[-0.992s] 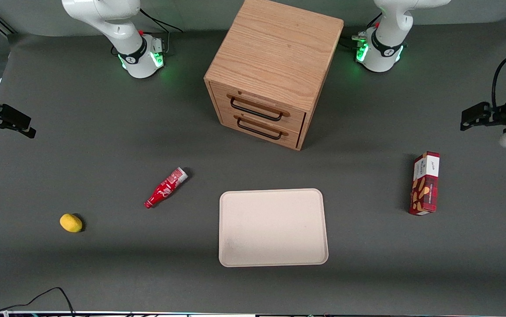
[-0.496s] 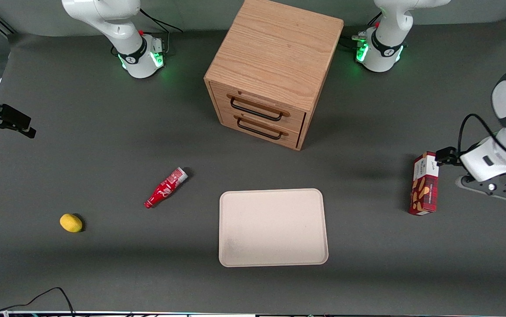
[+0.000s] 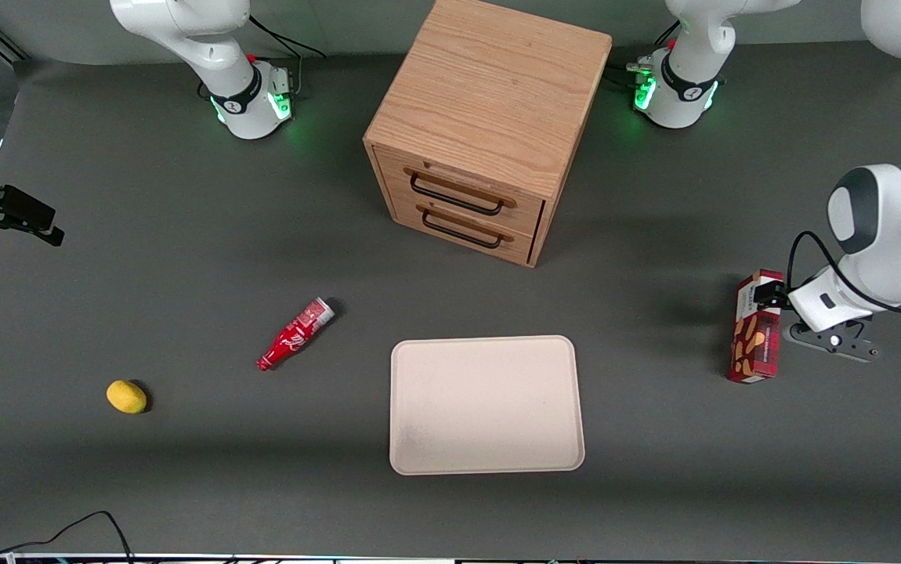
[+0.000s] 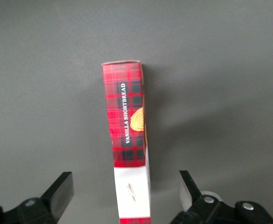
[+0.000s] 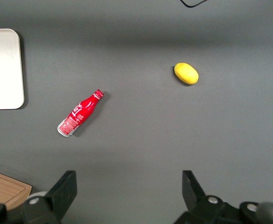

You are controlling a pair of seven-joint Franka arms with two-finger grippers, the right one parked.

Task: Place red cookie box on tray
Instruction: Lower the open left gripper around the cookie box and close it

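Fingers spread wide, my claw (image 4: 125, 196) hovers above the slim red tartan cardboard cookie box (image 4: 128, 140) lying between them, so I should descend centred, well clear of the flat cream-beige rectangular tray (image 3: 486, 405).

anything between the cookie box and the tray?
No. In the front view only bare grey table lies between the cookie box and the tray. The hand is over the box's white end, fingers open either side of it.
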